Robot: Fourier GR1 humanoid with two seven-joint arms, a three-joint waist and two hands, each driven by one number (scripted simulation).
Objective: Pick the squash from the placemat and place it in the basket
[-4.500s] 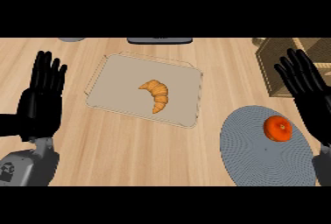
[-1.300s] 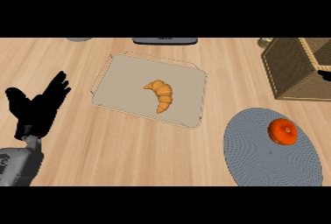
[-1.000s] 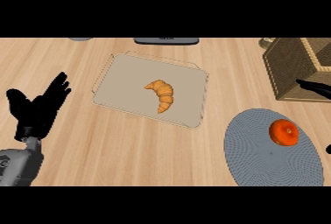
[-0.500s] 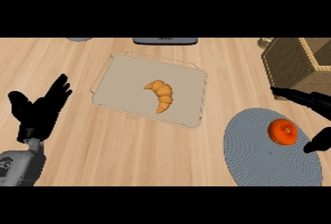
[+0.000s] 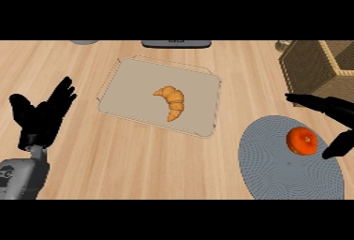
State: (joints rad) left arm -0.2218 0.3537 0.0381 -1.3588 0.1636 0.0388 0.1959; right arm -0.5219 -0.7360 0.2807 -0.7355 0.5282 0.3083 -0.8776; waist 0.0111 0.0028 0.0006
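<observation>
My right hand (image 5: 336,123) comes in at the right edge with its fingers spread and holding nothing: one long finger reaches out above the squash (image 5: 302,140) and another dark part hangs just beside its right flank, so the hand brackets the squash from the right without, as far as I can tell, touching it. From that hand the squash lies just to the left and a little down, and I judge this is the gap the coming grasp has to close. The squash is a round orange thing with no clear long axis from up here, so I see no favoured line for the fingers. It sits on the grey round placemat (image 5: 276,173), toward the mat's upper right part. My left hand (image 5: 41,117) is far off to the squash's left, beyond the tray, fingers straight and up, resting and empty; the right hand is plainly the nearer one. The basket (image 5: 311,70) stands up and to the right of the squash, well apart from the mat, so the carry should be short. By count: one squash, one placemat, one basket, one pale tray (image 5: 131,93) left of the squash, and one croissant (image 5: 173,102) lying on that tray.
</observation>
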